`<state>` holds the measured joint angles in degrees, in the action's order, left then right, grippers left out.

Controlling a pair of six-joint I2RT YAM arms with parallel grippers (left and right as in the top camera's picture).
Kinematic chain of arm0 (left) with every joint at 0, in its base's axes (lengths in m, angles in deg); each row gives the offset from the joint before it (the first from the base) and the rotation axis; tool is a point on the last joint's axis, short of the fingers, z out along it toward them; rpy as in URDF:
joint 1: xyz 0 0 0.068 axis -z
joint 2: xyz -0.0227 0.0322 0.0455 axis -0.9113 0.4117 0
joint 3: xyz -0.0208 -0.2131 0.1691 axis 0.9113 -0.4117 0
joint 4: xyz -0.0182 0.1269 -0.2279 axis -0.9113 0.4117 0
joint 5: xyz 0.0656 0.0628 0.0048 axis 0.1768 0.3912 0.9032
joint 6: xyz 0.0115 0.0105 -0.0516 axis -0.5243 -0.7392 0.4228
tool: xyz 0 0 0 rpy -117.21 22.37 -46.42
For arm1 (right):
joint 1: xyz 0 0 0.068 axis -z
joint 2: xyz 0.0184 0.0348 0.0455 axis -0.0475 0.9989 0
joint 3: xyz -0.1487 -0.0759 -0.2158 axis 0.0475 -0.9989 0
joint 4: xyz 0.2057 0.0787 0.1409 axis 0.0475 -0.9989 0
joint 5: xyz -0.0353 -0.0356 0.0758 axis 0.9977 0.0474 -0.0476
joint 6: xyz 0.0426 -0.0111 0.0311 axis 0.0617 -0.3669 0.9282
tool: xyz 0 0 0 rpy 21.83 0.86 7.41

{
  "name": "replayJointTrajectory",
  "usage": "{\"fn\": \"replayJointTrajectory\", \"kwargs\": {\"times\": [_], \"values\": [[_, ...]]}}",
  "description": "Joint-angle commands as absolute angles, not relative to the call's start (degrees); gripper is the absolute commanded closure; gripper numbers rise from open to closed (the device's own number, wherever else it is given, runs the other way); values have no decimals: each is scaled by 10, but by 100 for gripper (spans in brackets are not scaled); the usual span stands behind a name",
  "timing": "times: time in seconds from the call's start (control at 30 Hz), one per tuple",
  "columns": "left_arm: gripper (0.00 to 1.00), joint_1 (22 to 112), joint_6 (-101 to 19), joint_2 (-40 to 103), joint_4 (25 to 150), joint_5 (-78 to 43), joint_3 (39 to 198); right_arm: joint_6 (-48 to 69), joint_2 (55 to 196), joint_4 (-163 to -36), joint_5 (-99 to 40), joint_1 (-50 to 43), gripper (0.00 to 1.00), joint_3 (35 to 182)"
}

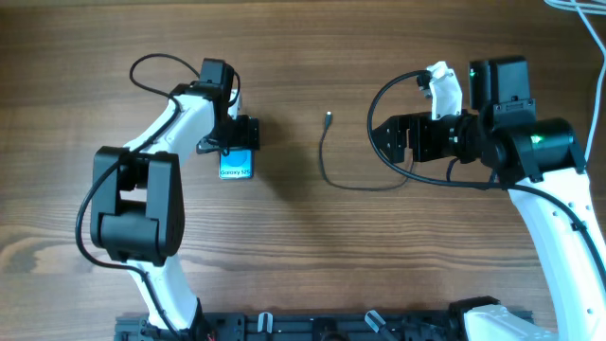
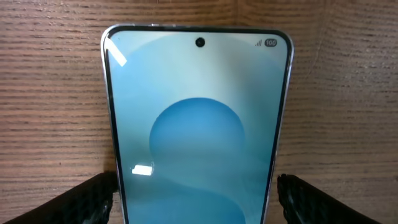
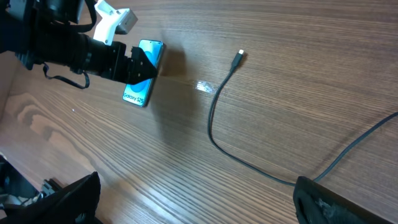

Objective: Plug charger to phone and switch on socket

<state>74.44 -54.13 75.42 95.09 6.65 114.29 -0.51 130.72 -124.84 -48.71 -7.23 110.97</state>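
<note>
The phone [image 1: 237, 167] lies flat on the wooden table with its teal screen lit and "Galaxy" text at its near short edge. My left gripper [image 1: 232, 149] is open and straddles the phone [image 2: 196, 124]. The left finger [image 2: 93, 196] is at the phone's edge, and a small gap remains at the right finger [image 2: 308, 196]. The charger [image 1: 327, 170] is a thin black cable curving across the table, with its metal tip [image 1: 327, 116] free. My right gripper [image 1: 377, 140] is open and empty, right of the cable [image 3: 214, 118]. The socket is out of view.
A white cord [image 1: 582, 19] runs off the top right corner. The left arm [image 3: 81, 46] shows in the right wrist view over the phone [image 3: 142, 87]. A dark rail [image 1: 322, 327] lines the table's front edge.
</note>
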Motion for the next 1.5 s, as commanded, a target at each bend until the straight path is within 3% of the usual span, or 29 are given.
{"fn": "replayJointTrajectory", "kwargs": {"times": [0.0, 0.27, 0.47, 0.9, 1.03, 1.47], "values": [[10, 746, -540, 782, 947, 84, 1111, -1, 1312, -1248, -501, -74, 0, 1121], [13, 762, -539, 782, 964, 106, 1111, -2, 1312, -1247, -500, -74, 0, 1119], [10, 791, -505, 782, 958, 133, 1110, -5, 1312, -1248, -500, -74, 0, 1119], [23, 789, -460, 782, 947, 124, 1109, -5, 1312, -1247, -500, -74, 0, 1119], [8, 789, -430, 782, 943, 109, 1109, -5, 1312, -1245, -500, -74, 0, 1119], [6, 789, -407, 782, 913, 103, 1109, -5, 1312, -1245, -500, -74, 0, 1119]]}}
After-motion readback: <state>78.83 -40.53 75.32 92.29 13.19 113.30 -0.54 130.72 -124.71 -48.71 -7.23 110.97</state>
